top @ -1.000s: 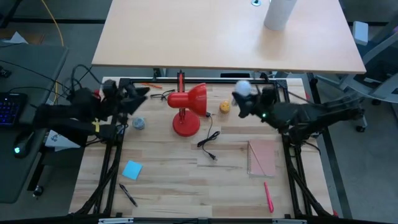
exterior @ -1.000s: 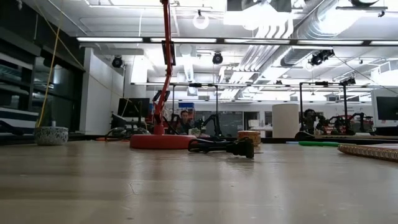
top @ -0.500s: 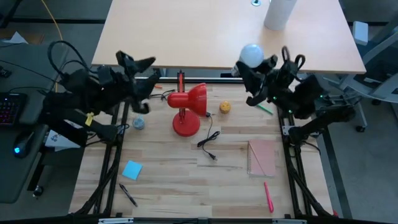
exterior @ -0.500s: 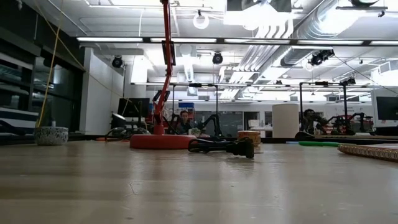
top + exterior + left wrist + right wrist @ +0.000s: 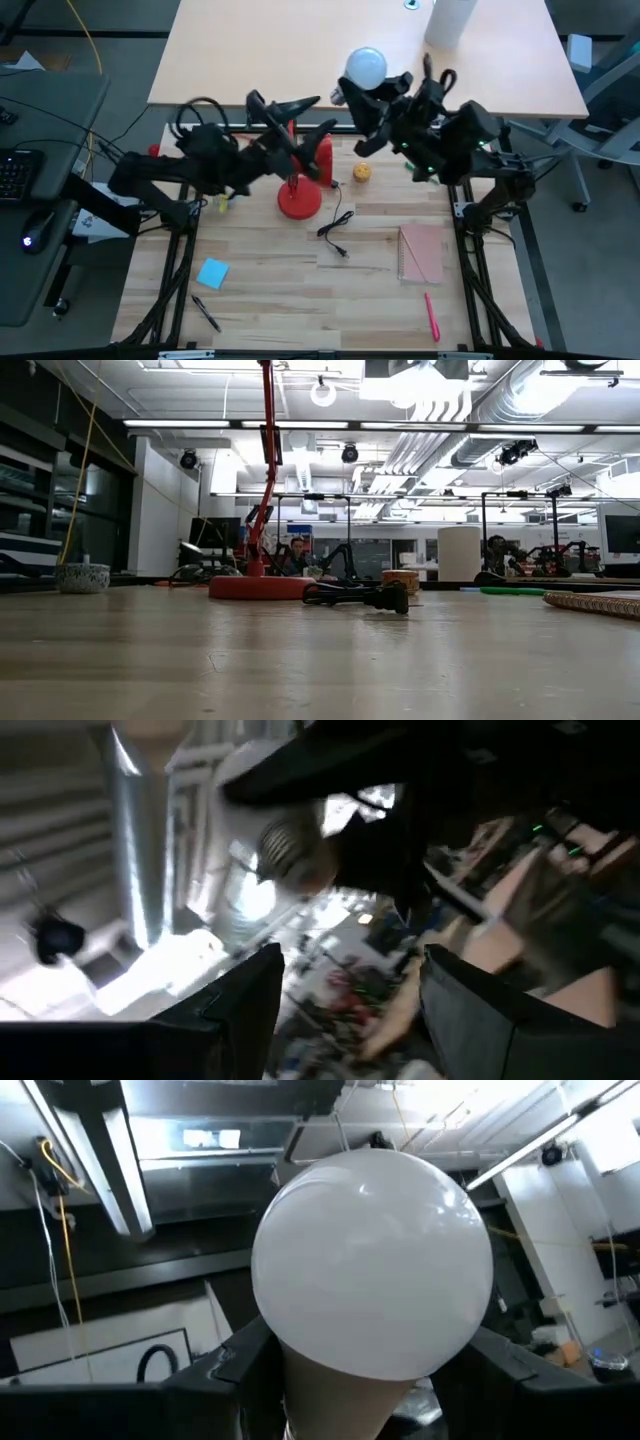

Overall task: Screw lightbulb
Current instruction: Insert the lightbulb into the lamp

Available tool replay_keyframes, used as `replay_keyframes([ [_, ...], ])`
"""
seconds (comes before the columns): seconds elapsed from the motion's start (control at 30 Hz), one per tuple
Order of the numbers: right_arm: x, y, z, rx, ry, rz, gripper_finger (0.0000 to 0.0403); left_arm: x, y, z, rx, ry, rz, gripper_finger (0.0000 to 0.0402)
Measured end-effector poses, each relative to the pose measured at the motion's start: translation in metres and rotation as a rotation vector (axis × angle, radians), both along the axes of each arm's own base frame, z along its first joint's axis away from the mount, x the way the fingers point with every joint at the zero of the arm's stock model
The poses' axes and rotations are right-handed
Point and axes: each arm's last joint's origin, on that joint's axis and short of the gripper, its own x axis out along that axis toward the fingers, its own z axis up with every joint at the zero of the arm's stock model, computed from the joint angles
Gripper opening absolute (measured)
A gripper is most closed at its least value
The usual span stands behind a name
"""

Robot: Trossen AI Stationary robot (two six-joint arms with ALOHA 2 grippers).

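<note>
The red lamp (image 5: pixel 300 172) stands on its round base (image 5: pixel 262 587) at the table's far middle, its shade (image 5: pixel 318 155) facing right. My right gripper (image 5: pixel 375 92) is high above the far edge, right of the lamp, shut on the white lightbulb (image 5: pixel 365 68), which also shows in the right wrist view (image 5: pixel 372 1265). My left gripper (image 5: pixel 305 118) is open and empty above the lamp's shade; its wrist view (image 5: pixel 345 1005) looks up at the bulb's metal screw base (image 5: pixel 290 855). Neither gripper shows in the low view. My right gripper pinches the bulb's narrow tan neck (image 5: pixel 340 1400) between its two fingers (image 5: pixel 235 1370), just behind the white globe. The fingers slant up from the table's right. The globe sticks out past the fingertips, and the bulb is lifted clear, high above the table.
The lamp's black cord and plug (image 5: pixel 338 225) lie near the base. A short yellow-orange cylinder (image 5: pixel 362 171), a pink notebook (image 5: pixel 421 252), a red pen (image 5: pixel 431 315), a blue note (image 5: pixel 211 272) and a black pen (image 5: pixel 206 313) lie around. A tan desk (image 5: pixel 300 50) stands beyond the far edge.
My right gripper has risen with the bulb and gone toward the far edge, then left toward the lamp. My left gripper has risen from the table's left and gone right, over the lamp's shade, staying open. The lamp has kept still.
</note>
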Motion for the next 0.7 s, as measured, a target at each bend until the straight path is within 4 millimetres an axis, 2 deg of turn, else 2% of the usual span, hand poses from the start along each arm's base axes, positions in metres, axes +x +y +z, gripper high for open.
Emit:
replay_keyframes([
  [0.1, 0.005, 0.001, 0.001, 0.013, 0.03, -0.004, 0.0197, 0.005, -0.002, 0.003, 0.111, 0.012, 0.038, 0.0213],
  [0.4, -0.003, -0.001, 0.007, 0.078, -0.01, 0.011, 0.0197, 0.0, -0.002, 0.012, 0.306, -0.015, 0.1, 0.0213],
  [0.6, -0.001, -0.001, 0.004, 0.164, -0.025, 0.044, 0.0197, 0.0, 0.001, 0.011, 0.327, 0.043, 0.191, 0.0213],
  [0.7, -0.001, -0.001, 0.003, 0.178, -0.027, 0.071, 0.0197, 0.0, 0.001, 0.011, 0.29, 0.018, 0.155, 0.0213],
])
